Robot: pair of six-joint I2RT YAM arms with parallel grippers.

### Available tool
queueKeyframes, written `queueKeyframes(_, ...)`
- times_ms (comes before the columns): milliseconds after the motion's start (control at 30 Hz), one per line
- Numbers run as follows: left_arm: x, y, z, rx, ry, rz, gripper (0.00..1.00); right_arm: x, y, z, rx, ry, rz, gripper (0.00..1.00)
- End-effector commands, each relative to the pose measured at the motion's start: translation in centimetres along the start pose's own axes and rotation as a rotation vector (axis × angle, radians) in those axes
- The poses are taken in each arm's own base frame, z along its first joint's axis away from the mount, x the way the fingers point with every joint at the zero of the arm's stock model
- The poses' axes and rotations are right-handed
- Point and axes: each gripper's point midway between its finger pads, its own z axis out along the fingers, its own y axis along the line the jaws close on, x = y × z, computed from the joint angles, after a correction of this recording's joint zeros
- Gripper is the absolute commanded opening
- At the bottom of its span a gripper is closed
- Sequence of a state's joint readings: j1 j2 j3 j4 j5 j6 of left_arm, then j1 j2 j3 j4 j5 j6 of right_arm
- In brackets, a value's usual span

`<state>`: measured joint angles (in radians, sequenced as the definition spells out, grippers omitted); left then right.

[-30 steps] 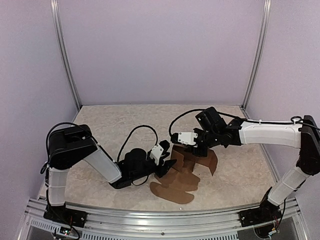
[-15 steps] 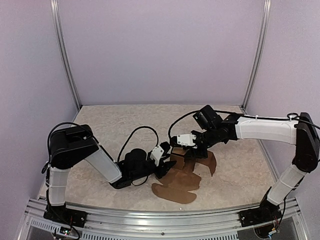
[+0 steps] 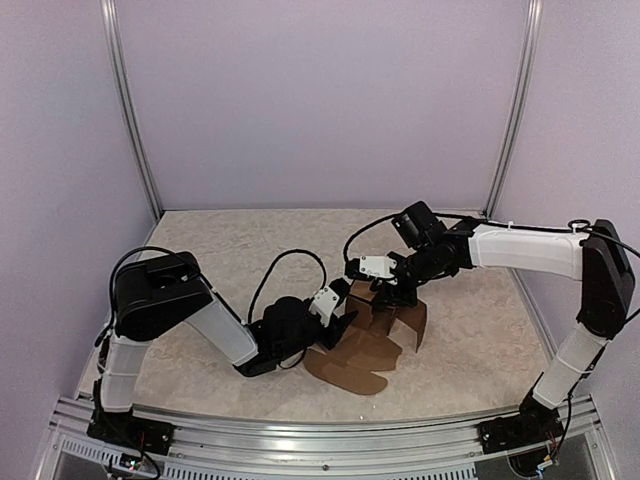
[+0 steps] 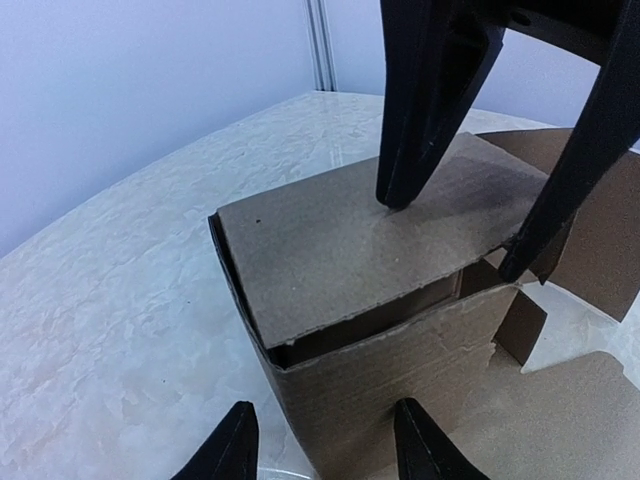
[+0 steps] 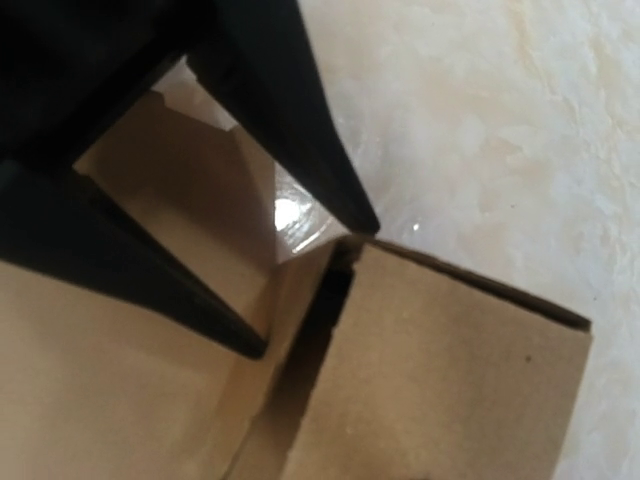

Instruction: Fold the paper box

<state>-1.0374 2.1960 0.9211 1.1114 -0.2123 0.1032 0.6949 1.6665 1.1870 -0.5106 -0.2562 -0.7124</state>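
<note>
Partly folded brown paper box [image 4: 380,370], top flap [image 4: 340,240] down, rounded flaps [image 3: 350,368] splayed flat

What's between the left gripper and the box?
Nothing visible. In the left wrist view the box sits straight ahead of the open left gripper, with its splayed flaps beside it on the right. The right gripper's fingers hang above the box's near edge, off the top flap, out of the left's path.

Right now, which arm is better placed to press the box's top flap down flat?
Likely right: the right gripper hangs open over the paper box, both fingertips just off the gaping top flap. The left gripper sits low beside the box, facing its side.
</note>
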Motion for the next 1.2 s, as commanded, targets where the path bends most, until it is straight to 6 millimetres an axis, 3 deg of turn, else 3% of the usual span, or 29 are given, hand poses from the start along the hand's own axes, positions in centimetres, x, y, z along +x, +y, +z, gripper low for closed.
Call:
queueKeyframes(0, -0.7, 0.6, 0.5, -0.017, -0.053, 0.007, 0.5, 2.5, 2.3, 1.2, -0.124, 0.07, 0.066, 0.35)
queueKeyframes(233, -0.5, 1.4, 0.0, 0.091, -0.066, -0.055, 0.52, 2.6, 2.0, 1.1, -0.139, 0.061, 0.08, 0.35)
queueKeyframes(333, -1.1, 0.5, 0.0, 0.201, -0.082, -0.033, 0.52, 2.5, 1.9, 1.0, -0.154, 0.05, 0.092, 0.35)
queueKeyframes(467, -0.9, -0.7, 1.1, 0.266, -0.051, 0.031, 0.51, 2.6, 1.9, 1.2, -0.176, 0.05, 0.113, 0.35)
queueKeyframes(633, -0.6, -0.5, 2.3, 0.251, -0.043, 0.045, 0.49, 2.6, 1.9, 1.2, -0.182, 0.044, 0.122, 0.35)
queueKeyframes(900, -0.7, 0.9, 3.4, 0.165, -0.059, 0.045, 0.29, 2.6, 1.5, 1.0, -0.184, 0.04, 0.139, 0.35)
queueKeyframes(1167, -0.8, 1.1, 3.3, 0.155, -0.076, 0.023, 0.24, 1.2, -0.4, -1.3, -0.167, -0.015, 0.18, 0.36)
